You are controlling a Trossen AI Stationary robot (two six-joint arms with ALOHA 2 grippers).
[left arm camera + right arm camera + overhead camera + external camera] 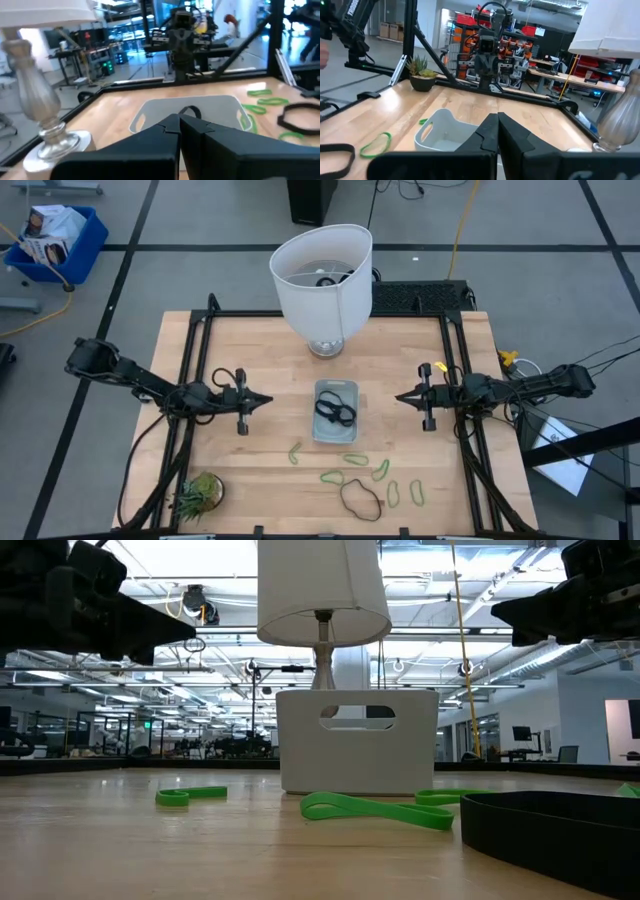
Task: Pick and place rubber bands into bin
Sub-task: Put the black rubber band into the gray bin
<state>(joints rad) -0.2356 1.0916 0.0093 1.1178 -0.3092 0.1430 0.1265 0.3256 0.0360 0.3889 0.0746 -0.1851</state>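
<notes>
One camera looks straight down on the table [260, 350]. One sits at tabletop level. Two wrist cameras face each other across the bin [334, 427].

Both arms are black, built of slim jointed segments that thicken into blocky housings toward the wrists. The left gripper [266, 401] tapers to a sharp point, its two dark fingers [165, 131] wedge-shaped with flat matte faces and hard angular edges. Just behind that tip a short black crossbar sits square to the arm, and black cables loop above the wrist housing further back. The right gripper [399, 397] mirrors it: same pointed tip, same crossbar behind, dark cables trailing from its far end.
</notes>
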